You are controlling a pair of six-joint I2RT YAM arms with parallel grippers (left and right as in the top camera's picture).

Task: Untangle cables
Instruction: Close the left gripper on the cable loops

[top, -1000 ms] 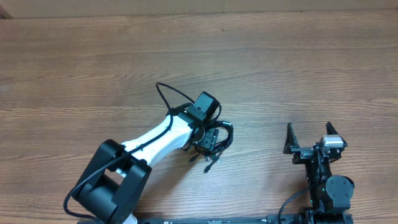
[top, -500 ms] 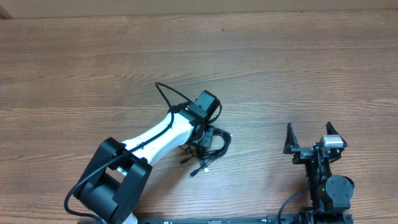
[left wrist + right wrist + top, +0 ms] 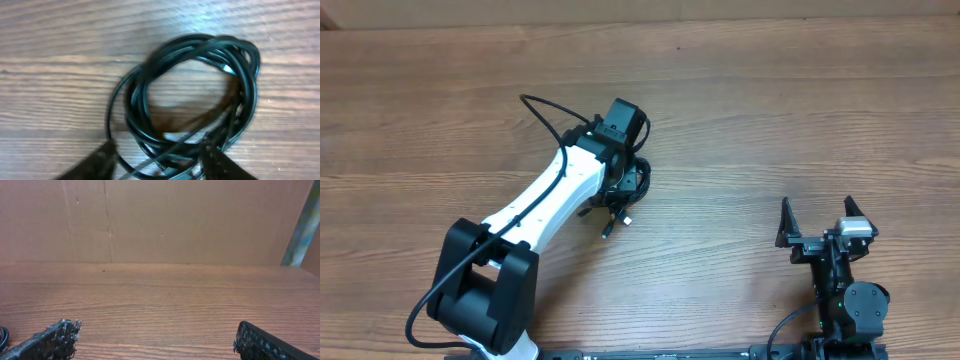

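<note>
Cables (image 3: 192,47) lie coiled in a tangled black bundle on the wooden table (image 3: 770,100), left of its middle, directly under the left gripper (image 3: 160,161). In the left wrist view, the blurred fingers (image 3: 102,159) are drawn partway in around the near edge of the loop, with several strands between them. The right gripper (image 3: 817,215) sits well apart near the table's right front edge, jaws spread wide and holding nothing.

Left arm (image 3: 550,195) white, right arm (image 3: 840,300) black.
Black joints and a loose black cable (image 3: 538,104) on the left; the right gripper (image 3: 816,203) is black, with a pale block (image 3: 857,230).
</note>
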